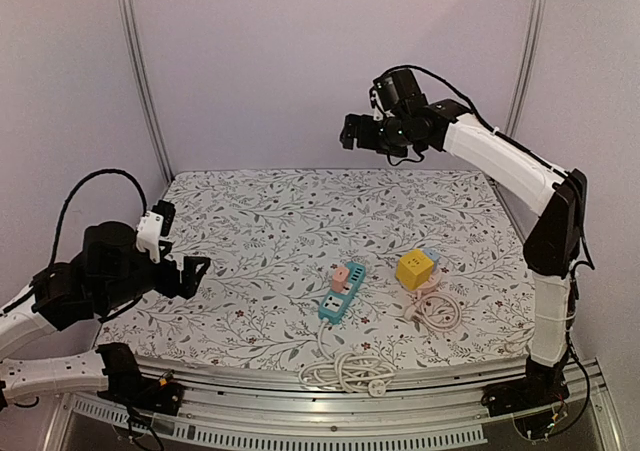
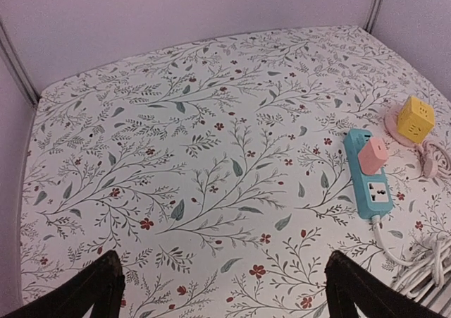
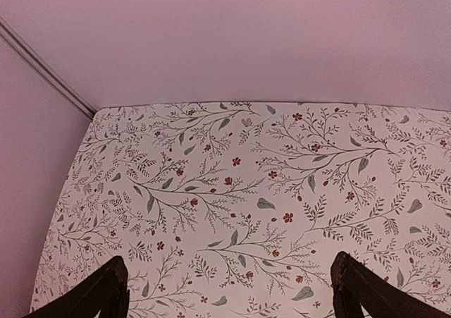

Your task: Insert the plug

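Observation:
A teal power strip (image 1: 340,295) lies on the floral table near the front middle, with a pink plug (image 1: 341,275) seated near its middle; both also show in the left wrist view, the strip (image 2: 368,180) and the pink plug (image 2: 372,156). A yellow cube socket (image 1: 414,268) sits to its right on a pink base, also seen in the left wrist view (image 2: 414,119). My left gripper (image 1: 190,275) is open and empty, held well above the table at the left, well left of the strip. My right gripper (image 1: 352,131) is open and empty, held high over the table's back.
A coiled white cord (image 1: 347,373) lies at the front edge below the strip. Another white cord coil (image 1: 440,309) lies by the yellow cube. The floral cloth (image 1: 260,231) covers the table; metal posts (image 1: 140,71) stand at the back corners.

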Available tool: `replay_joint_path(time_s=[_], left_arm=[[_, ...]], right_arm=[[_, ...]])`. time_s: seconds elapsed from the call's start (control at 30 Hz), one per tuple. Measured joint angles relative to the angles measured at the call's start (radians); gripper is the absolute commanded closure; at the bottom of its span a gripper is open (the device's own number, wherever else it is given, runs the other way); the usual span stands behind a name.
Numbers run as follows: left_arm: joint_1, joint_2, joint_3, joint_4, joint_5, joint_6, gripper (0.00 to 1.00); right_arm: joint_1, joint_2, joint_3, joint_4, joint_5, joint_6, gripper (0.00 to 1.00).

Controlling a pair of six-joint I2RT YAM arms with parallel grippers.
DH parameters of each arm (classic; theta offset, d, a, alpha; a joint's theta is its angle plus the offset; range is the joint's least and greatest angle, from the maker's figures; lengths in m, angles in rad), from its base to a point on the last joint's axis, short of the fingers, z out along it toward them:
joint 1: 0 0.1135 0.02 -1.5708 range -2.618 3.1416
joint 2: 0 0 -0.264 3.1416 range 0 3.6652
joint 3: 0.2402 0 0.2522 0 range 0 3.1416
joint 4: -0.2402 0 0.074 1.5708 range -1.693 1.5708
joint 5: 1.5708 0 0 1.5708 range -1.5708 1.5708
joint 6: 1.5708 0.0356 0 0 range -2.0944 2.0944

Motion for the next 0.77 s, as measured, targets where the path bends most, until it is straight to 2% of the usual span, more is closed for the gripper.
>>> replay_joint_path(time_s=[0.27, 0.53, 0.77], left_arm=[[-0.011, 0.016, 0.0, -0.002, -0.024, -0.008, 0.01], [-0.013, 0.016, 0.0, -0.003, -0.035, -0.01, 0.01], [-0.014, 0.016, 0.0, -0.003, -0.055, -0.01, 0.01]], right_arm=[[0.0, -0.117, -0.069, 0.064, 0.117, -0.115, 0.01], [0.0, -0.25, -0.318, 0.126, 0.061, -0.13, 0.01], [0.0, -0.282, -0.336, 0.18, 0.027, -0.131, 0.01]])
